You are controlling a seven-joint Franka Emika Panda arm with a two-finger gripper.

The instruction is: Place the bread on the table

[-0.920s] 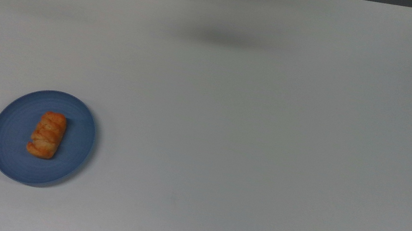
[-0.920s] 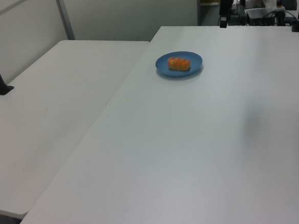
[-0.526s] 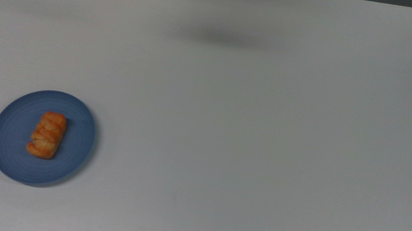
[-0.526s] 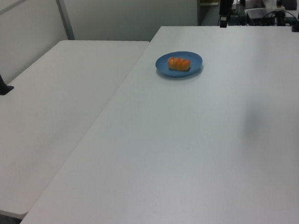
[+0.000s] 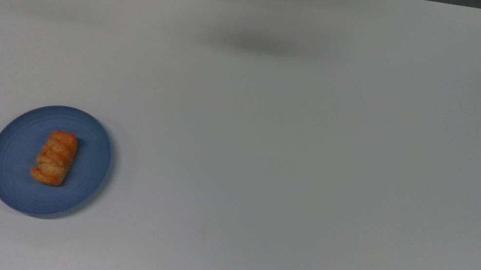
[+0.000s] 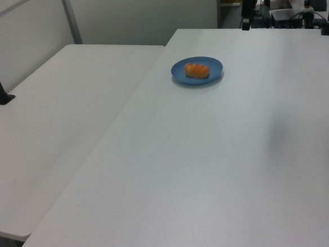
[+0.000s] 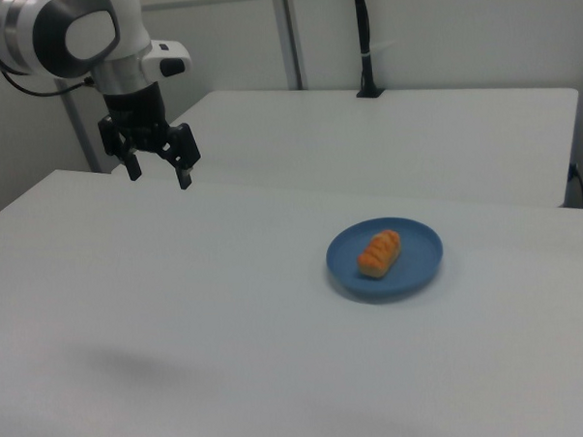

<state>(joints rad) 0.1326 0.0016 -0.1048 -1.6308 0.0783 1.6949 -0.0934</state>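
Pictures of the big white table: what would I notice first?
The bright blue plate pops out, sitting alone on the white table, with a small golden-orange bread lying in its middle. In the right view you'd next spot the robot arm's black end effector hanging open in the air above the table, far off to the right view's left of the plate.

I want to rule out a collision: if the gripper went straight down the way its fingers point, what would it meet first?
Most likely bare table. The open gripper hangs pointing down, well to the right view's left of the blue plate and bread; exact depth is unclear.
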